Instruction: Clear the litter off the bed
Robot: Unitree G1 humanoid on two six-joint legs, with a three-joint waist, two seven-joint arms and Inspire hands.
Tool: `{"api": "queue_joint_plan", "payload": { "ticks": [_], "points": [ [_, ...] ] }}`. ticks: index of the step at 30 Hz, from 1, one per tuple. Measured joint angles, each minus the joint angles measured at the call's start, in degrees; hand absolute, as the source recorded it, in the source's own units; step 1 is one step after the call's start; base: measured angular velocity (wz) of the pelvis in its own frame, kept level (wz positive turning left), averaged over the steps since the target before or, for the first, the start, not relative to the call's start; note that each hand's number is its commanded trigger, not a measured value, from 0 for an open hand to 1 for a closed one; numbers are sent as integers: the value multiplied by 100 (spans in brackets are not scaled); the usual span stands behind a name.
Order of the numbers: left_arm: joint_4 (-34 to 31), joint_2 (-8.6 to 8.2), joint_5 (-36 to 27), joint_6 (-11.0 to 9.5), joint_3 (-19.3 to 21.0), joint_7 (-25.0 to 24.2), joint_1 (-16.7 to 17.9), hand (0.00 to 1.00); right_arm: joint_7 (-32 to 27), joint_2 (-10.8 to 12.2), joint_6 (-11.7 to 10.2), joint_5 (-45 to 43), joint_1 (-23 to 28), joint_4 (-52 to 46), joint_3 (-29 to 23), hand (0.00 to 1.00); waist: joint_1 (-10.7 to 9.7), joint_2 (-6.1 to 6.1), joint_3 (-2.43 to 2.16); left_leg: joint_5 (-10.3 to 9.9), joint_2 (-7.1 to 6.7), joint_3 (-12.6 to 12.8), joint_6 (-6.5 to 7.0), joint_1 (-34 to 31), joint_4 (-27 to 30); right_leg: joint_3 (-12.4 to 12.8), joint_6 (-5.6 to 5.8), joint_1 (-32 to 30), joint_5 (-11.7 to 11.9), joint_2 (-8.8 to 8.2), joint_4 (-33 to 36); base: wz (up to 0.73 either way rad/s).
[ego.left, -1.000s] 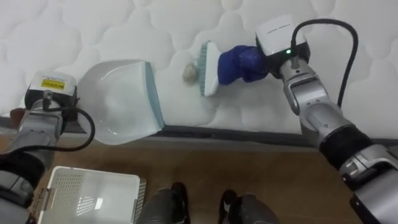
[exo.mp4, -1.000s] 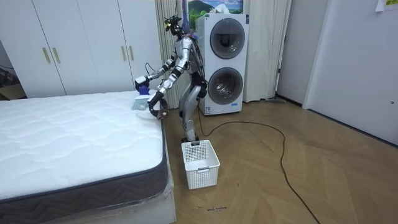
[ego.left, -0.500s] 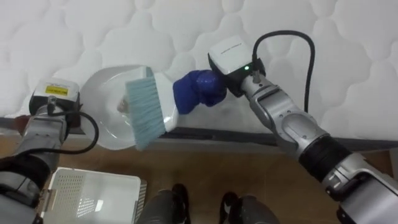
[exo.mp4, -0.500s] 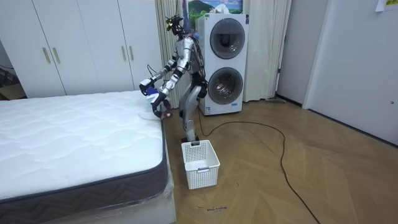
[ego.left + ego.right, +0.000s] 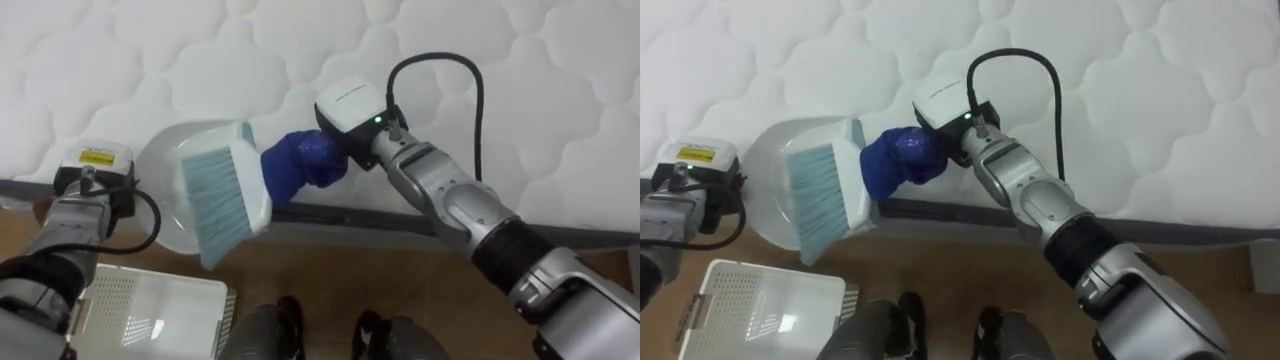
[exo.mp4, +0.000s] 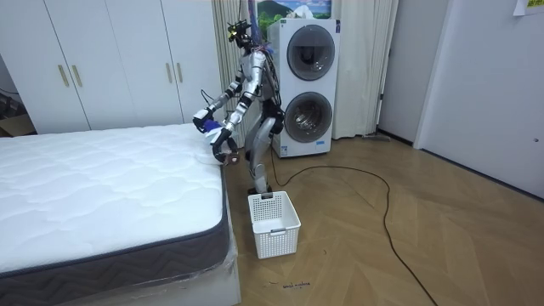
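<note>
My right hand (image 5: 306,162) is shut on the blue-wrapped handle of a brush (image 5: 222,192) with teal bristles. The brush head hangs tilted over a white dustpan (image 5: 165,205), its bristles pointing down and left. The dustpan sits at the near edge of the white quilted mattress (image 5: 150,60), jutting out over the floor. My left hand (image 5: 98,190) is at the dustpan's left side, its fingers hidden under the hand itself. What lies in the pan is covered by the brush. In the room view I stand at the bed's side, bent toward it.
A white plastic basket (image 5: 150,312) stands on the wooden floor just below the dustpan, by my feet. The mattress's dark side band (image 5: 380,218) runs along the near edge. A stacked washer and dryer (image 6: 306,85) and wardrobes stand behind me.
My right hand swept the brush left across the mattress and over the dustpan, then a little lower. The small pale lump that lay beside the brush is gone from the mattress.
</note>
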Motion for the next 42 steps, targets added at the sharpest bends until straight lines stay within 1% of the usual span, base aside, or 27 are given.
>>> {"api": "queue_joint_plan", "payload": {
  "ticks": [5, 8, 11, 12, 14, 16, 17, 18, 20, 22, 23, 24, 25, 26, 27, 28, 29, 31, 33, 35, 37, 39, 40, 42],
  "points": [
    [85, -32, -143, -3, 6, 165, 2, 100, 118, -34, 0, 608, 1, 0, 20, 100, 11, 5, 3, 0, 8, -17, -1, -1, 20, -34, -1, 18, 0, 1, -19, 1],
    [126, -88, -412, -10, 4, 328, 4, 100, 138, -47, 0, 829, 1, 1, 22, 100, 13, 22, 13, -1, 11, -79, -1, -7, 70, -95, -9, 66, -5, -4, -29, 9],
    [128, -120, -852, -79, 4, 413, 21, 100, 129, -78, -18, 1041, 1, 10, 19, 100, 24, 26, 16, -5, 10, -134, 2, -29, 85, -152, -18, 88, -23, -16, -6, 8],
    [127, -145, -1053, -117, 6, 480, 33, 100, 112, -85, -72, 1115, 1, 24, 5, 100, 25, 37, 22, -5, 10, -157, 2, -40, 104, -173, -21, 91, -27, -18, 5, 6],
    [126, -253, -1244, -145, 58, 522, 34, 100, 108, -108, -158, 1197, 3, 46, -20, 100, 28, 38, 23, -3, 9, -164, 2, -42, 105, -181, -20, 92, -29, -24, 7, 2],
    [123, -501, -1461, -297, 369, 597, 36, 100, 101, -220, -351, 1272, 3, 46, -137, 100, 95, 36, 23, -3, 1, -160, 4, -45, 101, -169, -18, 86, -30, -31, 7, 0],
    [123, -560, -1506, -350, 446, 603, 36, 100, 88, -247, -383, 1274, 3, 46, -177, 100, 105, 35, 22, -4, 0, -159, 5, -45, 100, -167, -18, 86, -30, -32, 6, 0],
    [78, -623, -1674, -444, 469, 609, 44, 100, 25, -296, -404, 1285, 3, 45, -240, 100, 107, 23, 21, -4, -5, -160, 5, -52, 87, -175, -15, 81, -32, -38, -2, 0],
    [-100, -643, -1972, -555, 477, 619, 151, 100, -44, -340, -406, 1418, 20, 45, -329, 100, 64, 13, 19, -4, -18, -168, 5, -53, 73, -182, -10, 86, -36, -47, -7, 5],
    [-195, -689, -2293, -642, 504, 621, 249, 100, -113, -375, -426, 1650, 70, 73, -441, 100, -27, -6, 22, -2, -71, -180, 6, -39, 26, -182, -2, 90, -51, -84, -1, 7],
    [-197, -725, -2317, -640, 531, 621, 268, 100, -131, -391, -444, 1662, 76, 102, -461, 100, -42, -13, 19, -2, -78, -175, 6, -31, 17, -172, 1, 91, -53, -91, -1, 0],
    [-267, -783, -2349, -637, 615, 619, 320, 100, -205, -436, -458, 1705, 81, 166, -477, 100, -47, -48, 26, -3, -86, -170, 7, -19, 25, -162, 3, 92, -55, -99, 0, 0],
    [-382, -798, -2357, -659, 678, 618, 365, 100, -277, -451, -488, 1709, 81, 274, -553, 100, -55, -109, 41, -3, -86, -170, 7, -19, 41, -162, 4, 91, -56, -99, 2, 0],
    [-424, -799, -2356, -680, 681, 619, 365, 100, -290, -458, -504, 1709, 87, 331, -621, 100, -57, -145, 49, -3, -84, -172, 7, -23, 50, -165, 4, 91, -62, -98, 5, 5],
    [-492, -799, -2356, -697, 681, 619, 366, 100, -342, -498, -505, 1709, 128, 356, -720, 100, -58, -187, 51, -3, -78, -187, 7, -51, 95, -183, 7, 95, -83, -95, 11, 7],
    [-513, -799, -2356, -703, 682, 619, 367, 100, -421, -535, -508, 1709, 195, 357, -842, 100, -60, -203, 49, -6, -76, -205, 11, -60, 117, -199, 12, 116, -85, -93, 1, 6],
    [-517, -800, -2362, -707, 682, 619, 368, 100, -484, -542, -509, 1709, 226, 361, -898, 100, -64, -204, 49, -9, -74, -204, 16, -51, 119, -204, 16, 134, -87, -93, -6, 6],
    [-519, -822, -2489, -715, 681, 654, 385, 100, -789, -545, -553, 1940, 297, 503, -991, 100, -140, -213, 49, -34, -85, -203, 51, 42, 88, -215, 50, 247, -103, -107, -13, 6],
    [-536, -845, -2565, -744, 681, 780, 389, 100, -942, -546, -581, 2002, 304, 589, -1084, 100, -146, -216, 47, -51, -91, -202, 69, 97, 76, -213, 74, 305, -97, -107, -28, 2],
    [-580, -923, -2582, -751, 699, 858, 392, 100, -1099, -552, -579, 2008, 314, 668, -1214, 100, -152, -216, 47, -55, -90, -184, 77, 161, 36, -201, 100, 358, -66, -102, -80, -4],
    [-773, -1031, -2579, -824, 867, 858, 487, 100, -1238, -552, -580, 2006, 409, 669, -1462, 100, -163, -219, 44, -65, -97, -169, 96, 240, 11, -185, 125, 432, -40, -102, -122, -5],
    [-914, -1061, -2581, -878, 906, 858, 547, 100, -1324, -557, -580, 2036, 469, 669, -1637, 100, -176, -221, 41, -68, -98, -165, 101, 276, -6, -192, 138, 473, -25, -100, -168, -5],
    [-941, -1071, -2571, -883, 906, 858, 559, 100, -1392, -555, -581, 2148, 522, 668, -1752, 100, -177, -234, 32, -67, -96, -159, 102, 301, -29, -188, 142, 501, -6, -93, -204, -4],
    [-942, -1070, -2571, -872, 911, 848, 603, 100, -1462, -558, -573, 2244, 566, 669, -1892, 100, -185, -236, 30, -69, -97, -154, 106, 380, -53, -177, 149, 586, 0, -85, -245, -4]
  ]
}}
